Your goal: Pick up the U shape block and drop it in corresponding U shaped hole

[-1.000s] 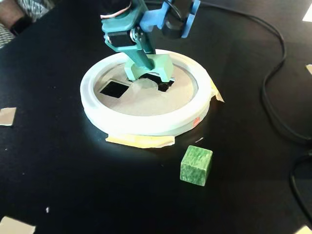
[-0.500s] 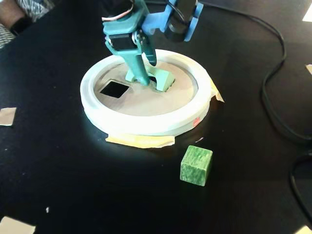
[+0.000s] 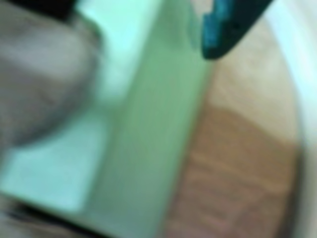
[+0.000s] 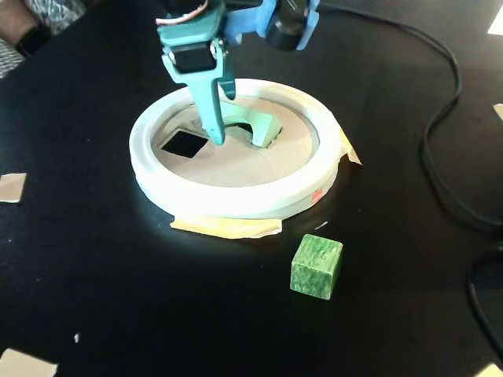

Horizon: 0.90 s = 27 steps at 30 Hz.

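The U shape block (image 4: 258, 126) sits partly sunk and tilted in the U shaped hole (image 4: 244, 129) of the tan disc (image 4: 236, 161), with its notch facing the camera in the fixed view. The gripper (image 4: 216, 133) stands just to the block's left in that view, its teal finger (image 4: 211, 102) pointing down onto the disc between the block and the square cutout (image 4: 185, 143). The finger appears beside the block rather than around it; whether the jaws are apart or together cannot be told from either view. The wrist view is heavily blurred and shows only what the fixed view cannot: the block (image 3: 148, 124) close up as a pale green slab filling the middle, a teal fingertip (image 3: 225, 29) at the top just beside its edge, and tan disc surface (image 3: 237, 168) to the right. The fixed view alone shows the surroundings: one white-rimmed disc, two cutouts in it, one marbled green cube (image 4: 317, 266) on the black table (image 4: 102, 275) well apart from the disc, yellow tape (image 4: 226, 227) under the rim, and black cables (image 4: 440, 157) at the right.
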Tool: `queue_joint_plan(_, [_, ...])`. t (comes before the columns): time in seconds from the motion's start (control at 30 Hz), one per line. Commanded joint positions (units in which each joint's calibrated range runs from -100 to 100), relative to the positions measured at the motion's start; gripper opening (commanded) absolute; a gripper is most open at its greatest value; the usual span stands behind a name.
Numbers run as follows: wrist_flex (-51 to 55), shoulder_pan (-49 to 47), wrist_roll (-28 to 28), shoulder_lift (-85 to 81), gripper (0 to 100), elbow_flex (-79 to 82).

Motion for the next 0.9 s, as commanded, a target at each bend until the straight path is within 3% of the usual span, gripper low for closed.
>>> queue_joint_plan(0.0, [7.7,-1.8,1.3,-6.9,75,-12.4])
queue_joint_plan(0.2, [9.1,-4.5,2.9,-6.1,77,-20.8])
queue_joint_plan(0.43, [7.7,-6.8,-1.0,-6.0,77,-23.3])
queue_joint_plan(0.53, [7.3,-7.2,-3.3,-5.8,84,-24.5])
queue_joint_plan(0.63, [3.8,-7.2,-3.8,-4.1,91,-25.7])
queue_joint_plan(0.87, [-16.1,-8.0,-3.9,1.3,89,-25.4])
